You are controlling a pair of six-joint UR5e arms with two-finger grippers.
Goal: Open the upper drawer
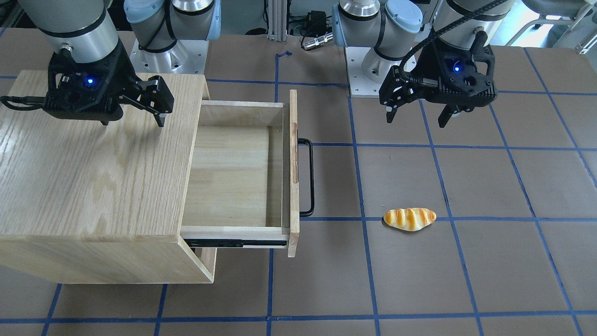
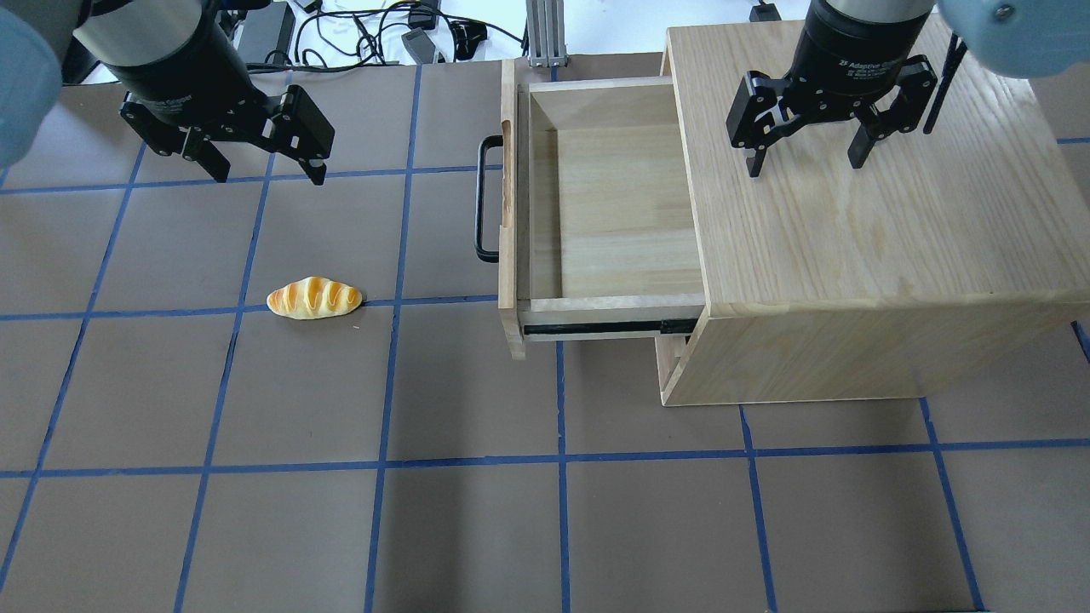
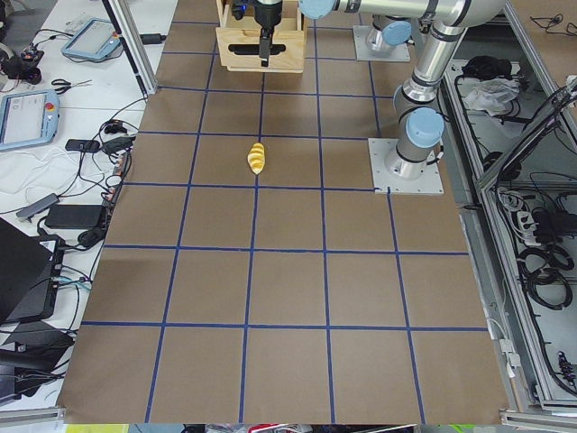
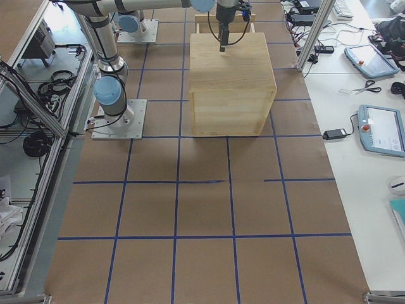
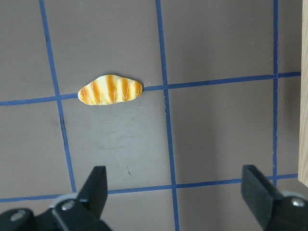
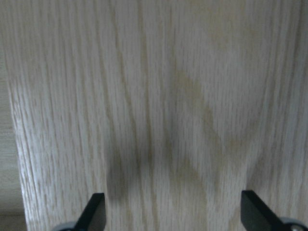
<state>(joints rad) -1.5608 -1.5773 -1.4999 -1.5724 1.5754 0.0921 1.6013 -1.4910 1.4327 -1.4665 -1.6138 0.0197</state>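
Brown board covers the table [image 2: 647, 528], and blue tape lines [image 2: 562, 461] divide it into squares. White workbenches [image 3: 54, 144] run along the long edge opposite the robot and carry control tablets [image 4: 383, 130] and loose cables. A metal post [image 2: 545, 30] and more cables [image 2: 366, 34] stand at the edge that lies along the top of the overhead view. The arm bases sit on plates [image 3: 406, 176] near the robot's long edge.

1. Cabinet [image 2: 894, 230]: an oak-grain box in the robot's right half of the table, just in front of the right arm's base and well clear of both short ends.
2. Upper drawer [image 2: 613, 204]: extended far out of the cabinet toward the table's left end. Its bare wooden floor is exposed, a black slide rail [image 2: 596, 327] shows along its side, and its black bar handle [image 2: 480, 200] faces the left end.
3. Bread roll [image 2: 315, 299]: lying on a tape line between the handle and the left end, well apart from both the drawer and the grippers.
4. Right gripper [image 2: 806, 166]: above the cabinet's top panel, released, fingers spread wide. Its wrist view shows only wood grain between the fingertips [image 6: 94, 211].
5. Left gripper [image 2: 266, 174]: above bare table in the left half, released, fingers spread. The roll lies ahead of it in its wrist view.
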